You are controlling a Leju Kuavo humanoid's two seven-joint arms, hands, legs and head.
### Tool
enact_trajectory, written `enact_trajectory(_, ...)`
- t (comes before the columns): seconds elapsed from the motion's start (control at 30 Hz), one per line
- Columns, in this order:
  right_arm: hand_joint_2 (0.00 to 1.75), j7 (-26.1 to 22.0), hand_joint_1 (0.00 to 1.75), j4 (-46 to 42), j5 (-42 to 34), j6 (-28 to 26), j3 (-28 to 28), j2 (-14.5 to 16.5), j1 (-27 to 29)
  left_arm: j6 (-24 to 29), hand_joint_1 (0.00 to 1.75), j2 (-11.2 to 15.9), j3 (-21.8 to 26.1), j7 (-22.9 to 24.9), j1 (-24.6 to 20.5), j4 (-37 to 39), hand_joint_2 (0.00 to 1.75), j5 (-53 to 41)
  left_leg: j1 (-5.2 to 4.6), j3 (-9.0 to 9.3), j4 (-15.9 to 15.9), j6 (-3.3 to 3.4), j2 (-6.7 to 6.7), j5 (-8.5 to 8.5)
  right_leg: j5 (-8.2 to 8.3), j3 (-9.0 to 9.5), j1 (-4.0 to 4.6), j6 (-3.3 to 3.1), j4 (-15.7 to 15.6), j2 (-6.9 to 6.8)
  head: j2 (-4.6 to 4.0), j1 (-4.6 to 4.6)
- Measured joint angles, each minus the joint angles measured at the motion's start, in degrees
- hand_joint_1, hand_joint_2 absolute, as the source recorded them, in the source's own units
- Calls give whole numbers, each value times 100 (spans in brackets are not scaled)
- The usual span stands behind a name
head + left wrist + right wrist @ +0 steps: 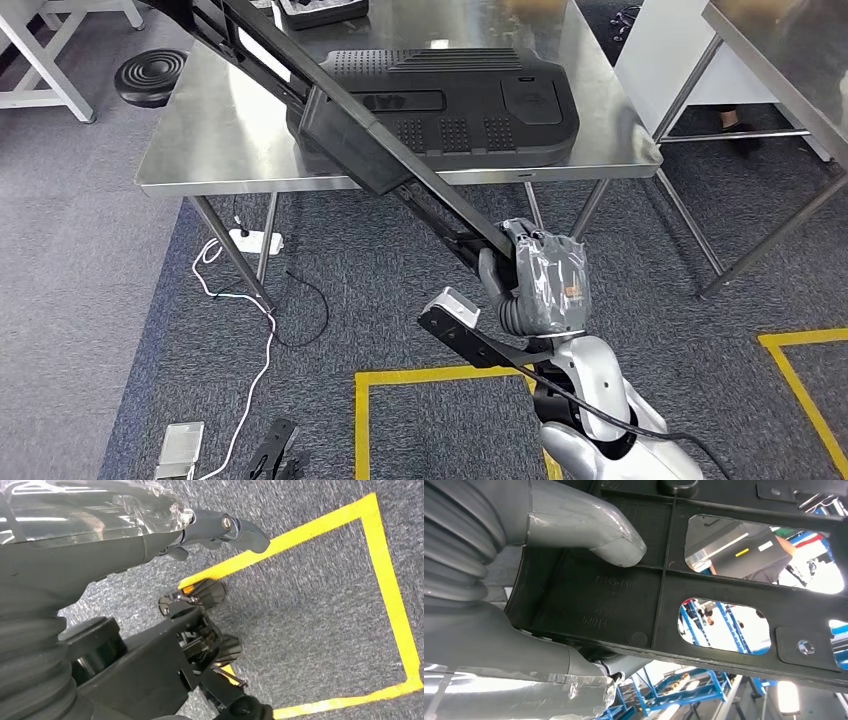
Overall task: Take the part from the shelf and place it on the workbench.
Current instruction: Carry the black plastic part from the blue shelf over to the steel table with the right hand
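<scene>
Wrapped in clear film, the right hand sits low and right of centre in the head view, gripping the near end of the long black part — thumb pressed on its ribbed face. Its far end slants to the upper left over the steel workbench, above a black moulded panel; so it's off the shelf and carried over, I'd say — setting down remains. The left hand hangs over the carpet, holding nothing, fingers seemingly loosely curled.

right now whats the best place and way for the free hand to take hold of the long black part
Judging by its pose, grip the part on its bare slim rail between the right hand and the table, coming from the robot's left side. The rail is narrow enough to wrap, and the part slopes up over the table, so a second hold would likely steady it.
</scene>
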Motion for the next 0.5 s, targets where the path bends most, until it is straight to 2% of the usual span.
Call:
enact_trajectory(0.03,175,1,164,0,-1,0,0,0,6,-1,0,0,0,-1,-1,0,175,-5,-18,2,12,6,-4,-6,176,127,24,-40,-255,0,0,24)
enact_trajectory(0.1,175,1,164,0,-2,0,0,0,6,-2,0,-2,0,-3,-6,0,175,-10,-48,-6,44,5,-11,-24,522,510,77,-125,-1067,-1,0,64)
enact_trajectory(0.13,175,0,164,-1,-2,-1,0,1,4,-2,0,-3,0,-3,-9,0,175,-10,-58,-20,61,-7,-12,-29,610,634,96,-148,-1353,3,0,73)
enact_trajectory(0.17,175,-1,164,-1,-1,-1,0,2,4,-3,0,-4,0,-4,-10,0,175,-12,-72,-36,77,-11,-13,-46,635,692,106,-152,-1511,5,0,72)
enact_trajectory(0.3,175,-2,164,-2,-8,2,0,-4,8,-7,0,-2,-1,-11,-6,0,175,-26,-70,-42,84,-6,-16,-58,652,711,118,-122,-1584,16,0,42)
enact_trajectory(0.33,175,-2,164,-3,-13,2,0,-2,6,-10,0,0,-2,-15,-7,-1,175,-31,-75,-19,44,12,-19,-46,670,733,113,-105,-1623,14,0,30)
enact_trajectory(0.4,175,-6,164,-14,-22,2,-1,2,6,-15,0,2,-4,-26,-8,-5,175,-45,-34,149,-229,65,-16,65,697,819,113,-68,-1714,10,0,-23)
enact_trajectory(0.47,175,-15,164,-22,-27,2,-1,0,-8,-16,0,1,-4,-32,-17,-10,175,-60,33,355,-557,88,2,200,572,764,120,-37,-1525,17,0,-39)
enact_trajectory(0.5,175,-18,164,-23,-30,2,-1,0,-15,-16,0,1,-3,-34,-23,-11,175,-65,47,405,-625,74,11,221,439,619,103,-4,-1246,20,0,-22)
